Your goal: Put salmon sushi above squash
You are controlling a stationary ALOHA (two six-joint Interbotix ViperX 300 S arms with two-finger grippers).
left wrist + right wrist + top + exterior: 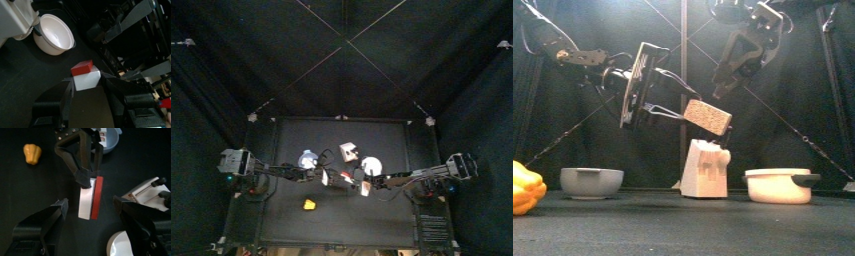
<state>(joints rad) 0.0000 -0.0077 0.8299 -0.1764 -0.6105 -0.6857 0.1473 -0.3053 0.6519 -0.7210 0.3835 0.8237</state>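
gripping the sushi (91, 198) mid-frame, the left gripper (88, 180) hangs above the table; right gripper (90, 208) open; squash (31, 153) upper left.

The salmon sushi (84, 75) between my left gripper's (85, 86) black jaws is a white block with a red-orange top; from my right wrist it reads as a white slab with a red stripe down one side. The squash (31, 153) is bright yellow (shading toward orange at one end) against the black table (27, 188). The bowl (55, 34) near it is grey-blue inside and grey outside. Another round dish (778, 185) is cream-white with a dark handle. The upright block (707, 168) is white. My right gripper (90, 210) is black too, as are the curtains (211, 60).
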